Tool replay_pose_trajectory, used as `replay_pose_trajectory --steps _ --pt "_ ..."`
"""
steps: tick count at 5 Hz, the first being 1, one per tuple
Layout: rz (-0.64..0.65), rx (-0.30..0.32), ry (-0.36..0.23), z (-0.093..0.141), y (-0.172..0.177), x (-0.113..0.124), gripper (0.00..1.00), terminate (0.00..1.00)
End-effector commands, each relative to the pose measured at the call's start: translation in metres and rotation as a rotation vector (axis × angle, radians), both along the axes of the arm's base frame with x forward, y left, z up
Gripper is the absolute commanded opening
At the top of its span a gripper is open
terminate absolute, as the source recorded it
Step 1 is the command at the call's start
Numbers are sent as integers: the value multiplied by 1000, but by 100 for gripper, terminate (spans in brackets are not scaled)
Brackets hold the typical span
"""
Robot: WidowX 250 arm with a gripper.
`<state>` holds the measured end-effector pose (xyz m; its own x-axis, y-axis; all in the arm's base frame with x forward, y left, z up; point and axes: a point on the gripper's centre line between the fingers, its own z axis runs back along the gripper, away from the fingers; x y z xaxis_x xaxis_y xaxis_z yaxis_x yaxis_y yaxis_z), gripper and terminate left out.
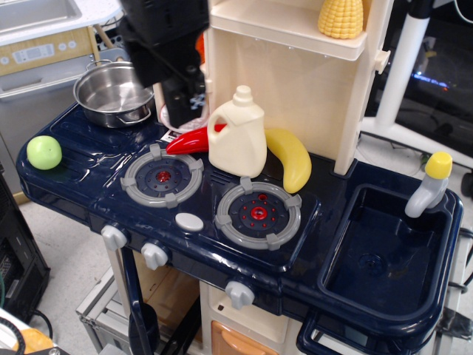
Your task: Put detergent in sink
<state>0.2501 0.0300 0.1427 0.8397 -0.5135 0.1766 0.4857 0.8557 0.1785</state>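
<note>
The cream-white detergent jug (238, 136) stands upright at the back of the stovetop, between a red pepper (192, 139) and a yellow banana (290, 158). The dark navy sink (392, 255) is at the right, with a grey faucet topped yellow (429, 184). My black gripper (182, 107) hangs just left of the jug, above the pepper, a little blurred. I cannot tell how its jaws stand. It holds nothing that I can see.
A steel pot (115, 92) sits at the back left, and a green apple (44, 152) at the left edge. Two grey burners (162, 177) (259, 213) lie in front of the jug. Cream shelves (295, 44) above hold a corn cob (341, 16).
</note>
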Motion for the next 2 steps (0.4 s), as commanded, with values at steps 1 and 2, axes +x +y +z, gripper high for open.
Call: replay_pose_trajectory --steps 1,2 --pt "-178 -42 -135 -3 3 27 100 0" --pt "-205 -65 -187 -15 1 42 100 0"
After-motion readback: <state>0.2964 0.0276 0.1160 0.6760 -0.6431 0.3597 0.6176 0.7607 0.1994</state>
